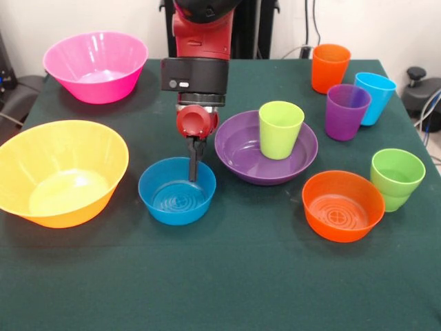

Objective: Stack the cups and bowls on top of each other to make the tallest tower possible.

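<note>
The wide purple bowl sits mid-table with the lime-yellow cup standing upright in it. The small blue bowl sits on the cloth just left of it. My gripper slants down over the blue bowl's far rim, its tip at or just inside the rim. I cannot tell whether it grips the rim. The small orange bowl sits front right. The green cup, purple cup, light blue cup and orange cup stand apart on the right.
The big pink bowl sits at the far left and the big yellow-orange bowl at the near left. The table has a dark green cloth. The arm's red and black wrist stands above the blue bowl.
</note>
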### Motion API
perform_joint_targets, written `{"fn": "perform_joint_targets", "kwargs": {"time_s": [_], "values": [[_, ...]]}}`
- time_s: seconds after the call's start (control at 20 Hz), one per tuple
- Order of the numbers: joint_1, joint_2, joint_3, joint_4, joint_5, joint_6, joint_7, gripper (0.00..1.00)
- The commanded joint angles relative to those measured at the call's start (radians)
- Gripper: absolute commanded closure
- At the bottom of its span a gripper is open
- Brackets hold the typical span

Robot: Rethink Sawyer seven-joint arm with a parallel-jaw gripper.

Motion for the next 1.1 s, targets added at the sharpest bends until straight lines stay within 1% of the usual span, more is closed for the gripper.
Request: {"fn": "perform_joint_targets", "kwargs": {"time_s": [0.05,0.35,0.4,0.7,1.1], "values": [[0.002,0.061,0.109,-0.026,0.045,-0.027,-0.189,0.00],[0.004,0.060,0.109,-0.028,0.032,-0.016,-0.161,0.00],[0.004,0.059,0.110,-0.028,0.030,-0.019,-0.159,1.00],[0.006,0.055,0.114,-0.027,0.028,-0.028,-0.152,1.00],[0.002,0.054,0.113,-0.023,0.042,-0.045,-0.157,1.00]]}}
